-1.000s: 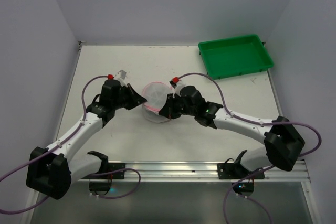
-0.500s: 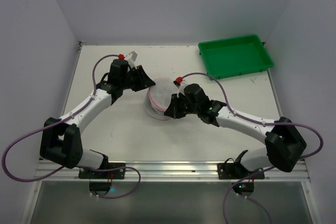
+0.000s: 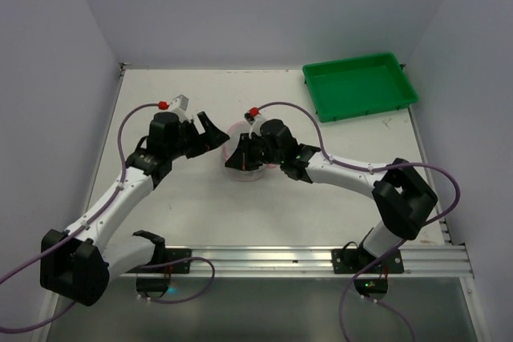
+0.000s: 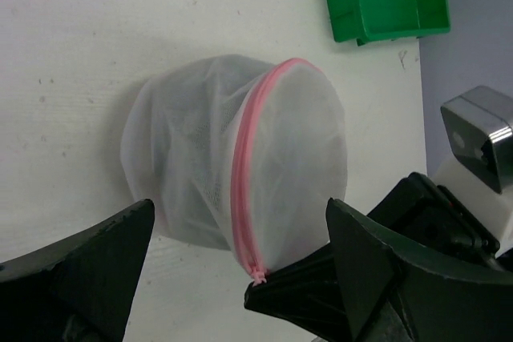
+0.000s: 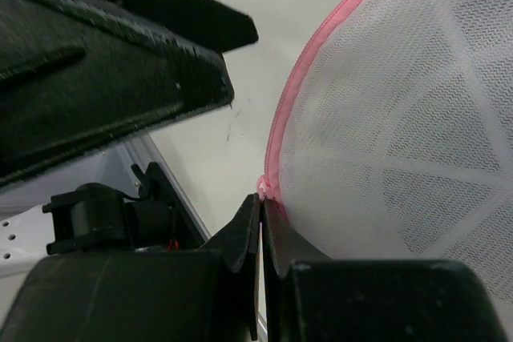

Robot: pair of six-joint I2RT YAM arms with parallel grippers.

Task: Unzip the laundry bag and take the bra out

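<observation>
Since half a second ago the laundry bag has slid a little toward the arms and now looks more bunched, and the left gripper has come off it. The bag is a drum of translucent white mesh, soft and creased, with a pink zipper curving round its rim; it lies on its side near the middle of the table. What it holds shows only as pale folds through the mesh. The right gripper is clenched on the zipper pull at the low end of the pink trim, its black fingers pressed together against the mesh. The left gripper stands just beside the bag on its left with its jaws spread wide (not touching, as far as the overhead view shows). The table is matt off-white with small scuffs. A green plastic tray sits at its far right corner, well apart from the bag, and plain pale walls close in the sides and back.
</observation>
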